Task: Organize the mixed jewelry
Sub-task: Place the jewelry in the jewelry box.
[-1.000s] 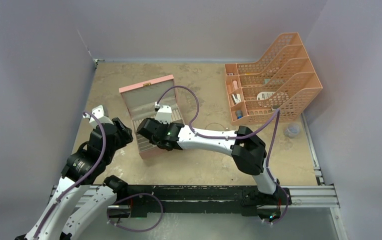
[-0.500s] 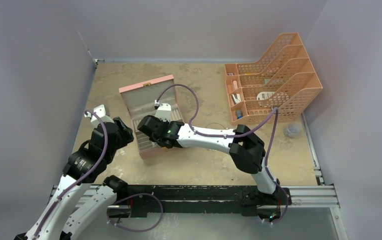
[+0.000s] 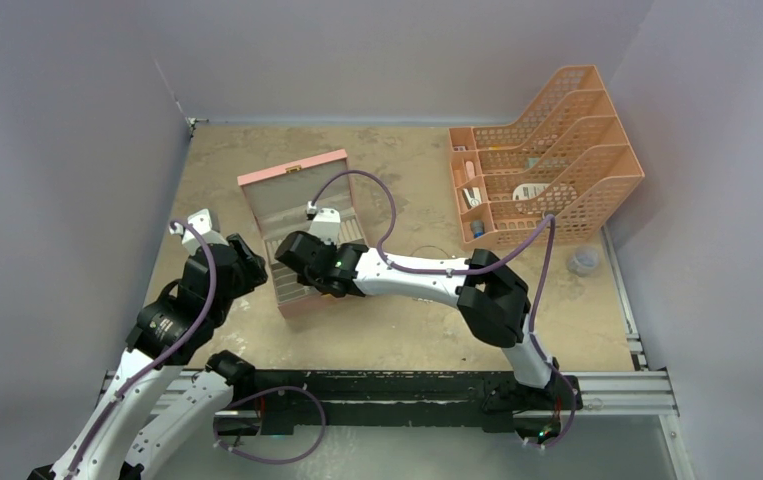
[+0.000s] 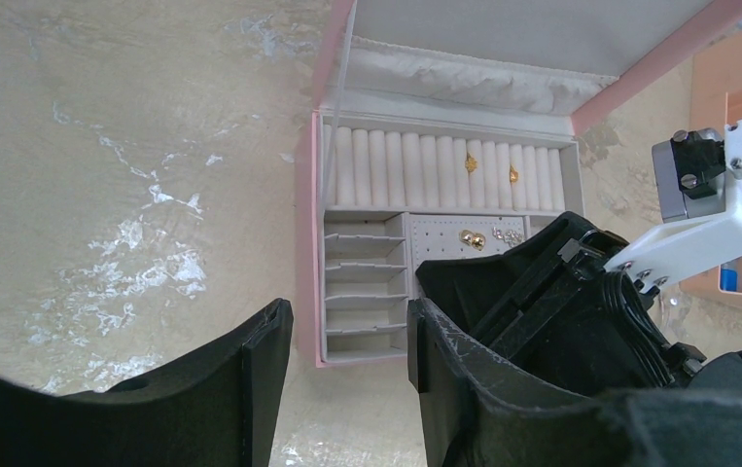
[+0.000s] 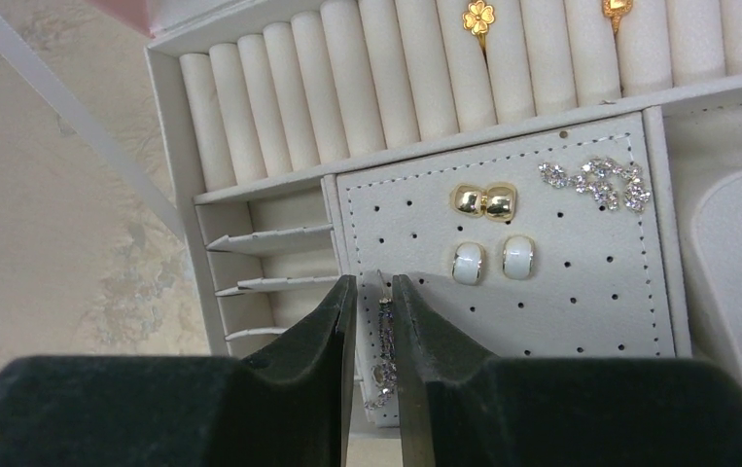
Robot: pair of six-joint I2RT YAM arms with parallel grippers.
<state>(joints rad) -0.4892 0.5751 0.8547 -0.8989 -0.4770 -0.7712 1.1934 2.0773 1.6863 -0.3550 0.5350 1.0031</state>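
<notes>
Soft, even light is falling from above in the overhead view, keeping the tan table (image 3: 397, 340) moderately bright and the surrounding walls dimmer; shadows under the arms are staying faint and diffuse. In the left wrist view, pale streaks on the table at left centre are looking washed out, and the black fingers (image 4: 260, 389) of the left gripper (image 4: 347, 311) are blurring along the bottom edge. In the right wrist view, the box's pale lining (image 5: 299, 107) is showing crisp and bright, the gold rings (image 5: 478, 17) are glinting at the top, and the fingers (image 5: 318, 360) of the right gripper (image 5: 372, 282) are sitting dark and soft-edged at the bottom.
</notes>
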